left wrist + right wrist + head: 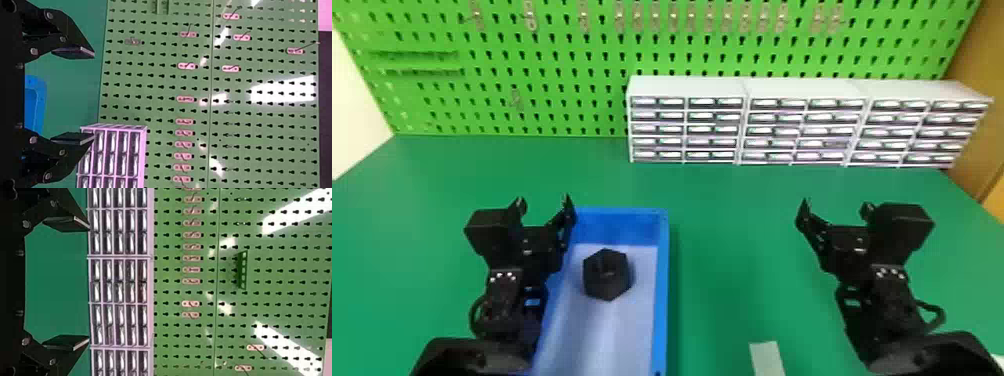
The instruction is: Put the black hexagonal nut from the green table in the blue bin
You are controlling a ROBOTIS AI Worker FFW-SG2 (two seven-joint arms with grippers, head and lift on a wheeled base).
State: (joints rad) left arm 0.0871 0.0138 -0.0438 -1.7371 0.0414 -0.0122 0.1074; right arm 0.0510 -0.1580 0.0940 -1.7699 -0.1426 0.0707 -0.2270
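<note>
Green pegboard up top, and the nut is just chilling in the bin, lower left of centre, hole axis upright, corner toward frame top, left gripper and right gripper fingers spread.

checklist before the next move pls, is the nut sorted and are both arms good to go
1. Black hexagonal nut inside the blue bin: ok, it sits within the walls.
2. Left tool open and empty: ok.
3. Right tool open and empty: ok, to the right of the bin.
4. Left tool well to the side of the bin: not ok, it overlaps the bin's left wall in the head view; its height above the rim I can't judge.
5. Near end of the bin free of other things: cannot tell, it runs out of the head view.
</note>
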